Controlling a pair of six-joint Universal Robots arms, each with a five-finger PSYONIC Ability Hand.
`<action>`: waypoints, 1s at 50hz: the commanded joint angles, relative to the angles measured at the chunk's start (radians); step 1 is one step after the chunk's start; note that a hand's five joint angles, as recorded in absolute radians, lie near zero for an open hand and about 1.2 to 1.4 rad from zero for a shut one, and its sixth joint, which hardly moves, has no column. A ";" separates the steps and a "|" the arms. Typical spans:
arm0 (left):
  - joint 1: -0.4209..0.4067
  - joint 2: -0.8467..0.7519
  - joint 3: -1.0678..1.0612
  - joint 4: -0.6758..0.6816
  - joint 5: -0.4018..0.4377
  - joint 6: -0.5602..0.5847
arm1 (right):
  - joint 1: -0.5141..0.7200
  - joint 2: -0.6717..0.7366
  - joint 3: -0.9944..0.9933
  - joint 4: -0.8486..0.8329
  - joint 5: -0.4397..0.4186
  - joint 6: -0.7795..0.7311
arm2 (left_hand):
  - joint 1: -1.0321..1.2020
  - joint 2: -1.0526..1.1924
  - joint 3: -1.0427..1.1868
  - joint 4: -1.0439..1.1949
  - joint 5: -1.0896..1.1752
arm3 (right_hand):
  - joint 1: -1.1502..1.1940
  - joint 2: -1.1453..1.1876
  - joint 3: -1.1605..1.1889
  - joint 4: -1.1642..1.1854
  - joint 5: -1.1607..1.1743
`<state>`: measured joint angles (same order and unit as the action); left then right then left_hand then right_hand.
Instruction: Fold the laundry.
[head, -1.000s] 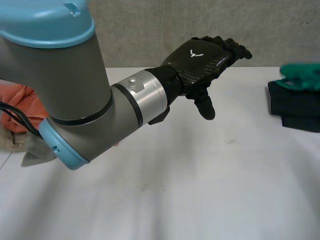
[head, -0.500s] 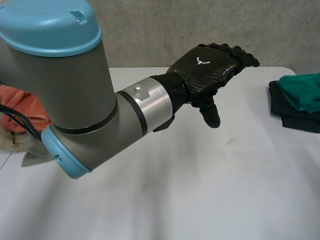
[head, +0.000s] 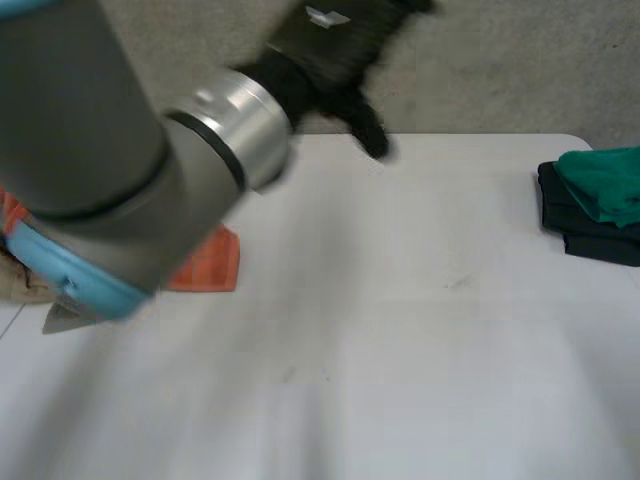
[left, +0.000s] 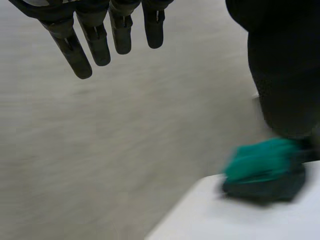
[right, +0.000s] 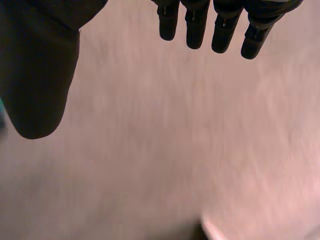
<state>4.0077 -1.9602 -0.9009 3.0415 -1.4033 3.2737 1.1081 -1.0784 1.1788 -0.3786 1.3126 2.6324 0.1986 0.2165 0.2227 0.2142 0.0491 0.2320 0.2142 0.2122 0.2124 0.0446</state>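
Note:
A folded stack lies at the table's right edge, a green cloth (head: 605, 180) on top of dark folded cloths (head: 590, 228). Unfolded laundry lies at the left, an orange cloth (head: 205, 265) partly hidden behind my left arm. My left hand (head: 325, 45) is raised high over the table's far edge, open and empty. In the left wrist view its fingers (left: 95, 42) are straight, and the green cloth (left: 262, 157) sits far beyond them on a table corner. My right hand (right: 40, 65) hangs open with straight fingers (right: 200, 25), holding nothing.
The white table (head: 400, 350) stretches bare between the pile and the stack. A beige cloth (head: 20, 285) and a grey piece (head: 65, 318) lie by the orange one at the left edge. A grey wall stands behind the table.
My left arm has swung up and toward the far edge, lifting its hand high. That uncovered more of the orange cloth at the left. The folded stack has stayed put.

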 joint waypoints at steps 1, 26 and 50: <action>0.250 0.006 -0.048 0.006 -0.169 0.135 | 0.198 -0.227 0.411 -0.346 -0.234 0.130 | 0.000 -0.018 -0.024 -0.015 -0.025 | -0.057 -0.040 -0.038 -0.038 -0.045; 0.625 -0.416 -0.124 0.086 0.057 0.517 | 0.375 -0.202 0.699 -0.197 -0.260 -0.045 | 0.445 0.428 0.421 0.430 0.421 | -0.057 -0.040 -0.038 -0.038 -0.045; 0.133 0.032 -0.115 0.218 -0.040 0.072 | 0.464 -0.394 0.510 0.078 -0.009 0.053 | 1.198 1.180 1.174 1.182 1.173 | -0.057 -0.040 -0.038 -0.038 -0.045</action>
<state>4.3287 -2.0274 -1.0530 3.2602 -1.4222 3.5328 1.5175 -1.4049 1.7856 -0.4335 1.2141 2.6182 1.1097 1.1919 1.1881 1.1976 0.9227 0.2320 0.2142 0.2121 0.2124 0.0446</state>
